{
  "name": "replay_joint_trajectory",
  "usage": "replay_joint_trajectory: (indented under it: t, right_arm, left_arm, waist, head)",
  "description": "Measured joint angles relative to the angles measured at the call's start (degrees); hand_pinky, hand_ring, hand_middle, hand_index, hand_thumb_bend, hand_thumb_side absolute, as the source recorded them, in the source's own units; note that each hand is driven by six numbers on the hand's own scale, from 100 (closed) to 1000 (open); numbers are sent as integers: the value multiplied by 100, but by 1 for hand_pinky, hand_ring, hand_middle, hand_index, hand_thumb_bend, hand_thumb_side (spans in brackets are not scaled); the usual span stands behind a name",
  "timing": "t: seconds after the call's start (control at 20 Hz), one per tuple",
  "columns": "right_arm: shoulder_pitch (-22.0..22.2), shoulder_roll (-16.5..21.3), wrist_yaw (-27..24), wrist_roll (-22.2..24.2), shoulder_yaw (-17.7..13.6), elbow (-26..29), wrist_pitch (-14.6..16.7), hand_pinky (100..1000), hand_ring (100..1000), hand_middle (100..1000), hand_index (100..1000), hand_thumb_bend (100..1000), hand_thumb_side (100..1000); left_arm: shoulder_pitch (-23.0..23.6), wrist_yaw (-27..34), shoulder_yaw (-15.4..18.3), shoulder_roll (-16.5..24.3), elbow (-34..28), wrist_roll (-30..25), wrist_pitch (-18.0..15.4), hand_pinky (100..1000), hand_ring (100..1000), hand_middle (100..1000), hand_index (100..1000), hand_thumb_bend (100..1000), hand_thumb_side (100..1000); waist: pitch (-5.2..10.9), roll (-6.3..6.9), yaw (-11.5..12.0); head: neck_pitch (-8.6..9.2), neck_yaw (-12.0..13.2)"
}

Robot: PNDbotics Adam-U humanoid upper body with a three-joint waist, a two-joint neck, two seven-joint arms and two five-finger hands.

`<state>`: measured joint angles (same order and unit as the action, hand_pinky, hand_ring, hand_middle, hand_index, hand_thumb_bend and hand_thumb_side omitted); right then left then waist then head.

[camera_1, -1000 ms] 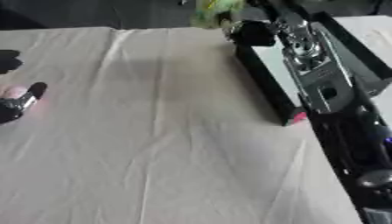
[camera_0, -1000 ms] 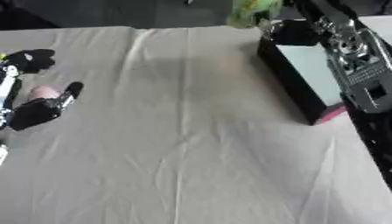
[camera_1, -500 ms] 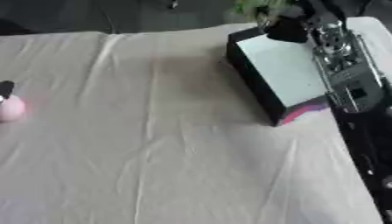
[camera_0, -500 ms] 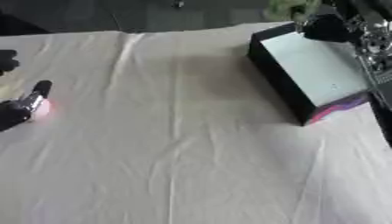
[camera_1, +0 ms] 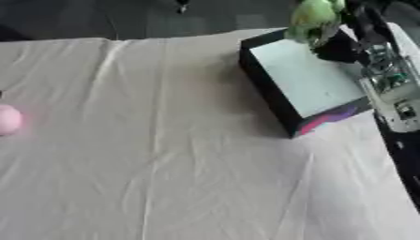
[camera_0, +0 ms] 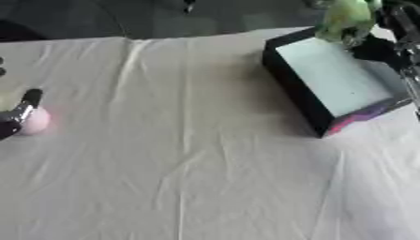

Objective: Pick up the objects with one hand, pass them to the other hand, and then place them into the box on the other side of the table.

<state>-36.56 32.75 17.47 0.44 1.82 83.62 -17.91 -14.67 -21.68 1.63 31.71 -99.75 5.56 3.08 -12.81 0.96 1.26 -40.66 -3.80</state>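
Left robot hand (camera_0: pixel 18 115) shows only at the left edge of the left eye view, well above the table (camera_0: pixel 189 178). One dark finger with a silver section passes in front of the pink ball (camera_0: pixel 35 121), on the ball's left and upper side. Too little of this robot hand is in view to establish how far its fingers are curled or whether they enclose the ball; no contact is visible, a grasp cannot be confirmed. In the right eye view the ball rests alone on the cloth at the left edge, with no finger seen beside it.

Nearer ground: the table is covered with a pale, creased cloth, and the wide stretch between the ball and the box carries nothing else.

Further back, on the right side of the table, stands the box (camera_1: pixel 264 89), black-walled, with a pale interior floor and a pink and purple patch at its near right corner. It sits askew to the table edge, well apart from the ball.

Right robot hand (camera_1: pixel 338 44) is above the far end of the box, fingers curled round a green object (camera_1: pixel 310 18), which is blurred and light green. That object is held over the box's far rim, not resting inside. The right arm (camera_1: pixel 390 93) runs down the right edge, black with silver sections.
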Motion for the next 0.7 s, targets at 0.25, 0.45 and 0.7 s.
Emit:
replay_joint_trajectory:
  t: [0.25,0.45,0.7]
  right_arm:
    - [122,40,271,126,-44,-220,-40,948,864,738,764,100,186]
    - [162,40,480,228,-69,-396,-126,963,918,841,883,130,404]
    - [185,40,741,272,-137,-521,-225,983,971,956,975,261,553]
  left_arm:
    - [-1,16,13,0,-25,13,-8,789,730,661,822,465,456]
    - [-2,22,24,0,-32,22,-16,789,730,661,822,466,459]
    - [-2,24,27,0,-33,26,-19,789,730,661,822,470,462]
  waist:
    - [0,0,3]
    - [0,0,4]
    - [0,0,4]
  head:
    - [5,-71]
    - [5,-119]
    - [3,-157]
